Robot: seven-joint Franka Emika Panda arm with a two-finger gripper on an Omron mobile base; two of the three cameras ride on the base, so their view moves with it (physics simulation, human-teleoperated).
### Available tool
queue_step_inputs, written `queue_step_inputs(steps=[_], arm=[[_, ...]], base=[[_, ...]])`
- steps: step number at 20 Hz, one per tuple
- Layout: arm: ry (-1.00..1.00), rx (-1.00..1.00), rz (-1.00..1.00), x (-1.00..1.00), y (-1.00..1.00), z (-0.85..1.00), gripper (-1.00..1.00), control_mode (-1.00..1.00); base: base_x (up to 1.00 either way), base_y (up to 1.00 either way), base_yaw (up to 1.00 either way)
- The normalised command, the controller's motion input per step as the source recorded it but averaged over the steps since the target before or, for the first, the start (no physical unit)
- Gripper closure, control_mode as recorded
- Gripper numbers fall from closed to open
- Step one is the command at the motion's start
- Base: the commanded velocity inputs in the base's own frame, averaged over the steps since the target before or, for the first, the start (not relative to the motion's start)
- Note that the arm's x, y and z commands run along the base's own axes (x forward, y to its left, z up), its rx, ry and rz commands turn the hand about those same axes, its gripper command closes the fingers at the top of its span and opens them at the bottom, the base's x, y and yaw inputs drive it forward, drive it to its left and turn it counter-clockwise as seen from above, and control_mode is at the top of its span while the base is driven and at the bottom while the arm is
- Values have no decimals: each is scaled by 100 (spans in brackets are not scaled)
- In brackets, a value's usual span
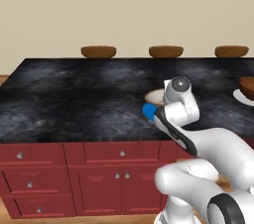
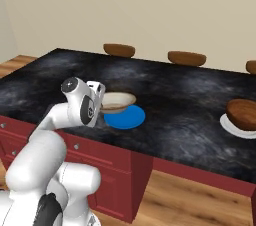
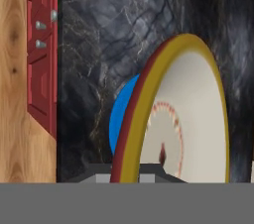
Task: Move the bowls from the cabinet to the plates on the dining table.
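Cream bowl [image 3: 188,124] held by end effector [image 2: 102,101] above blue plate [image 2: 125,117].

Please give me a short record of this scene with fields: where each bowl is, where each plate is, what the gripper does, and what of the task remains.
cream bowl: held by its rim, above the blue plate, not set down
blue plate: on the dining table, near its front edge, bare
brown bowl: sits on the white plate
white plate: on the table, toward the right end
gripper: fingers shut on the cream bowl's rim
stools: three brown tops behind the table
remaining: lower and release the cream bowl onto the blue plate
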Motion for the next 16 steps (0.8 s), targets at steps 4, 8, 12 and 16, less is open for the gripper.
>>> queue_step_inputs(steps=[4, 8, 12, 16], arm=[[2, 0, 0, 17, -5, -16, 100, -100], [3, 0, 0, 11, 0, -15, 100, -100], [2, 0, 0, 10, -4, -15, 100, -100], [0, 0, 0, 10, -10, -13, 100, -100]], base=[[0, 0, 0], [0, 0, 0], [0, 0, 0], [0, 0, 0]])
